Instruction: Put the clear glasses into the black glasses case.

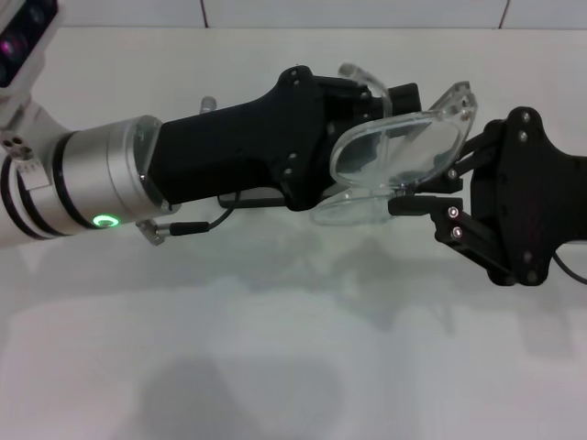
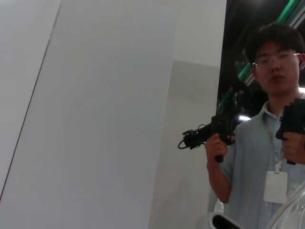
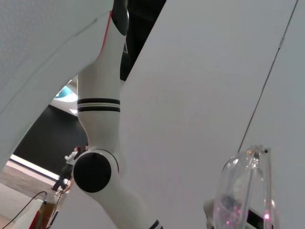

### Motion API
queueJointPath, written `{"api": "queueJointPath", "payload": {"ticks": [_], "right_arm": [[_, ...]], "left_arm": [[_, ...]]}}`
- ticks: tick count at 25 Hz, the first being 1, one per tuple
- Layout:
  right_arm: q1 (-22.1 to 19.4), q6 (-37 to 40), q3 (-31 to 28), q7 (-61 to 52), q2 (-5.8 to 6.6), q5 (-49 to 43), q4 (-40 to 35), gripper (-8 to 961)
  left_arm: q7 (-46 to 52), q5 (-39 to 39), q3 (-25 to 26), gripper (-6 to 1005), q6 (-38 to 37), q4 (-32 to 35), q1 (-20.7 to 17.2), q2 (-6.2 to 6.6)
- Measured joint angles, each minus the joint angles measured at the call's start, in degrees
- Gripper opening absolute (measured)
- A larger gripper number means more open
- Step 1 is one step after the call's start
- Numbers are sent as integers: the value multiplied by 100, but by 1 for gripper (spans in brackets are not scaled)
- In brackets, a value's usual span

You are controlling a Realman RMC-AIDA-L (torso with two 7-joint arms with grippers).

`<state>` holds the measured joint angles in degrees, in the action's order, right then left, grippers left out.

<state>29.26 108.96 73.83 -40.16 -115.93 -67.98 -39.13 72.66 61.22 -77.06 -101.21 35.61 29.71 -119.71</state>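
White tabletop (image 1: 275, 367) is lying bare nearest the head camera; the black glasses case is not showing in any view, so its direction from the arms cannot be given.

Above the tabletop, both arms are meeting mid-frame. The clear glasses (image 1: 404, 151) are hanging in the air between them, well off the surface. The left pincer (image 1: 353, 137) is reaching in from the left and is touching the frame on its left side; its fingers are hidden behind the black housing, so I cannot tell whether they are clenched. The right pincer (image 1: 426, 197) is coming in from the right, its fingers pinching the lower edge of the lens near the right end, apparently grasping the glasses.

Long axis of the glasses is running roughly left to right, tilted up toward the right. The lens is facing the camera, and one thin arm is curving away at the upper left.

Judgement: both arms are equally near the glasses; the next move depends on locating the case first.

Farther off, the left wrist view is showing an operator (image 2: 271, 133) holding handheld controllers.
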Motion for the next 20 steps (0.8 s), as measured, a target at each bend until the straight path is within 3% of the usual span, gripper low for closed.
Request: {"api": "queueJointPath", "payload": {"ticks": [10,16,20], "right_arm": [[-23,-78,0,-3,4,56,62,52],[-141,-40,-4,-336,39,65,-107,54],[-288,-314,-149,-873,105,-41,-563,55]], "left_arm": [[-12,-51,49,53,28,-15,-60,-2],[-109,28,808,53,167,-78,-418,42],[-34,294,1335,53,176,27,-861,193]]}}
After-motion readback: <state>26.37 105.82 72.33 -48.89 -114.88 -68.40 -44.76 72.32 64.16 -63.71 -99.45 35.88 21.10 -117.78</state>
